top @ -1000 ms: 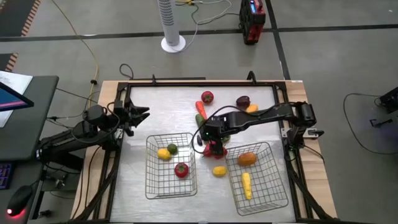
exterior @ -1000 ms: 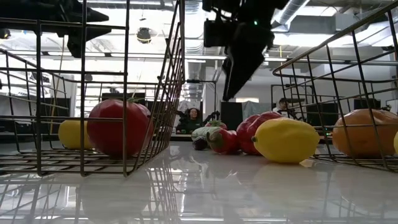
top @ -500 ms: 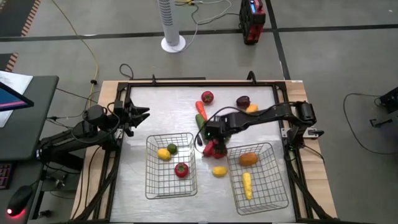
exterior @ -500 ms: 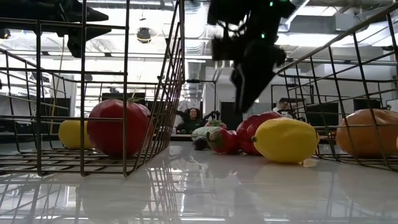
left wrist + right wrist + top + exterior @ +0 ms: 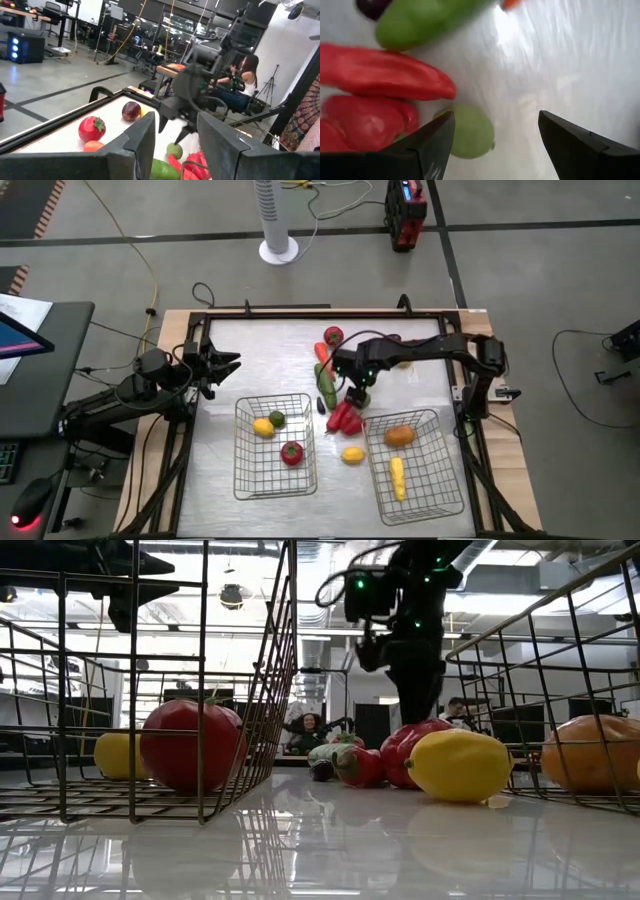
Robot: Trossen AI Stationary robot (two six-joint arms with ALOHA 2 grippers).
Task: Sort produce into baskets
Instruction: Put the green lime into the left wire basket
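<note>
Red peppers now lie uncovered on the surface between the two baskets, since the right end effector has moved away, empty, fingers apart. Left end effector waits open at the surface's left edge.

My two arms were dark, jointed and slim, with black cables looped along them. My right end effector carried small green lights; its fingers were flat, black wedges.

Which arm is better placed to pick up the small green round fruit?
Right. Its open end effector hangs just above the small green round fruit; the left end effector waits near the table's left edge.
</note>
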